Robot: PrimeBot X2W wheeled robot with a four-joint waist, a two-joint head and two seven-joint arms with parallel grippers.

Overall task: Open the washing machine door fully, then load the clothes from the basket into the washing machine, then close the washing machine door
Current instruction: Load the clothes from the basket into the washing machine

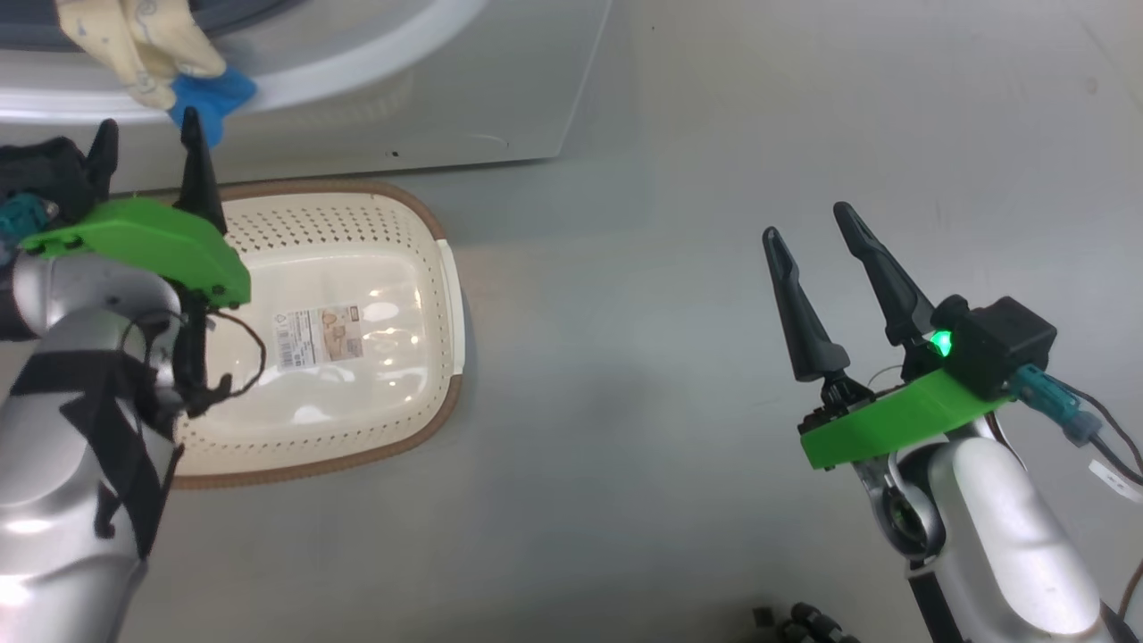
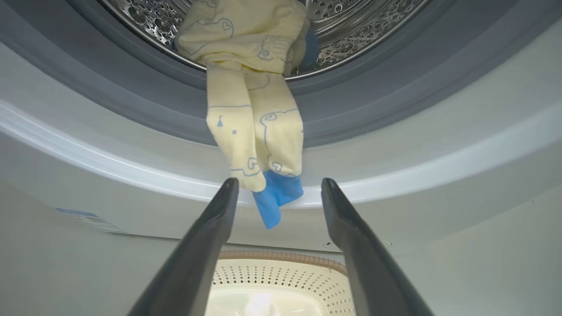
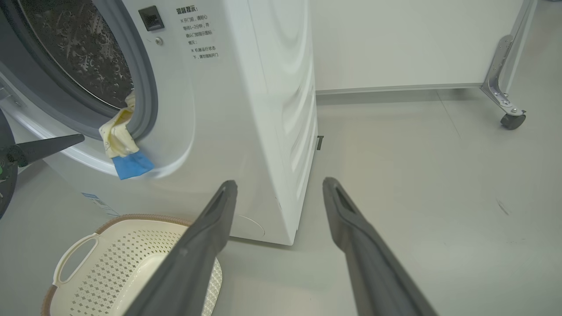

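Pale-yellow clothes (image 2: 254, 131), upper middle of left wrist view, draped over grey seal (image 2: 373, 96) of washing machine (image 3: 246, 109); blue cuff dangling past white rim, rest inside drum (image 2: 351, 26). Left gripper (image 1: 149, 138) spread wide just below cuff, gripping nothing. Right gripper (image 1: 806, 223) also agape, lower right of head view, well apart. Basket (image 1: 357, 228) beneath, bare bottom showing. Risk: hanging half slides out, or gets pinched at door closing. Drum depth hidden behind cloth

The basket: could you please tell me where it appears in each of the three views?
Head view: basket left of centre, below the washing machine.
Left wrist view: basket at the bottom edge, centre.
Right wrist view: basket in the bottom-left corner.
Shared landmark: the blue patch hanging from the washing machine's opening.
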